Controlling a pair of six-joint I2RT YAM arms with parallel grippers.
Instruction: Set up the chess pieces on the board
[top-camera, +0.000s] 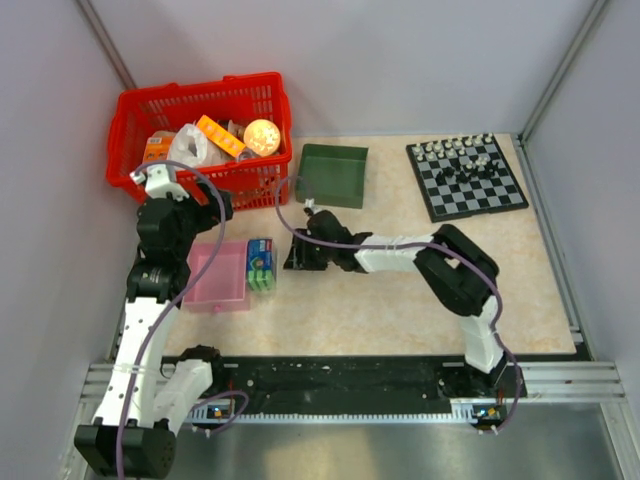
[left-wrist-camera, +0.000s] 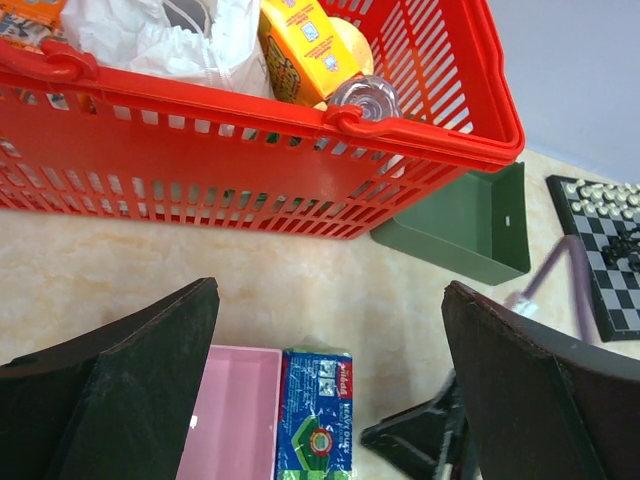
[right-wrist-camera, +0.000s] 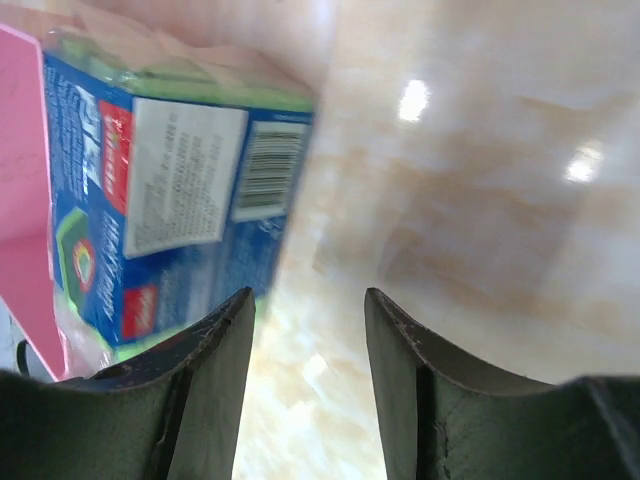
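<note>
on the board (top-camera: 490, 200), white pieces (top-camera: 455, 150) line the far edge and black pieces (top-camera: 468, 170) look scattered, so we judge half remains. left gripper (left-wrist-camera: 330, 290) and right gripper (right-wrist-camera: 308, 300) gape empty.

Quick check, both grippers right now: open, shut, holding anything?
Left gripper: wide open, holding nothing.
Right gripper: partly open, nothing between its fingers.

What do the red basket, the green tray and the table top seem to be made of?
The red basket: probably moulded plastic, glossy, with slotted lattice walls. The green tray: likely plastic too, matte, with thin smooth walls. The table top: beige marble-patterned laminate or stone, polished; lamps reflect in it.
</note>
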